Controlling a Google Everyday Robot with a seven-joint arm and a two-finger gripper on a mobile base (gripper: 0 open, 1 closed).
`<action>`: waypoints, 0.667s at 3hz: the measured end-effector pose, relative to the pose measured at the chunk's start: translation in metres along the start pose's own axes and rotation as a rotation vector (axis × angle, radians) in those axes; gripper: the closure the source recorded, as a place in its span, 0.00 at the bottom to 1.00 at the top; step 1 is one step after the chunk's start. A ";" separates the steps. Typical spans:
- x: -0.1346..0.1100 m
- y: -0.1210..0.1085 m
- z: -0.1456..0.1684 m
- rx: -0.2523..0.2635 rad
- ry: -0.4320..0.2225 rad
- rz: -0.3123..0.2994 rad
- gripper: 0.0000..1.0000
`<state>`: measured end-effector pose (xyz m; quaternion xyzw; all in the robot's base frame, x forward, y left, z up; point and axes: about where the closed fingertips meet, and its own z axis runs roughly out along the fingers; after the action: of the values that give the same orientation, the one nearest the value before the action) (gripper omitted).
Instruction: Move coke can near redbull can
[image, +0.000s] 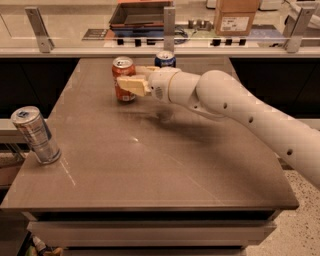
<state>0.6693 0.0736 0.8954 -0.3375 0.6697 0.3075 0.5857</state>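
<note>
The coke can (121, 75), orange-red with a silver top, is upright at the far middle of the brown table (150, 165). My gripper (134, 80) reaches in from the right and its cream fingers (131, 85) are closed around the can's right side. The can's base is at or just above the tabletop. The redbull can (36, 136), slim silver with blue panels, stands upright near the table's left edge, far from the coke can.
A dark blue can (165, 59) stands at the table's back edge, just behind my wrist. My white arm (240, 112) spans the right half of the table. A counter with posts, a tray and a cardboard box (236, 17) lies beyond.
</note>
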 end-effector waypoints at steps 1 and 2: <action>-0.007 0.000 -0.021 0.012 0.012 -0.008 1.00; -0.016 0.000 -0.035 0.014 0.013 -0.018 1.00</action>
<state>0.6503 0.0469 0.9155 -0.3416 0.6725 0.2952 0.5864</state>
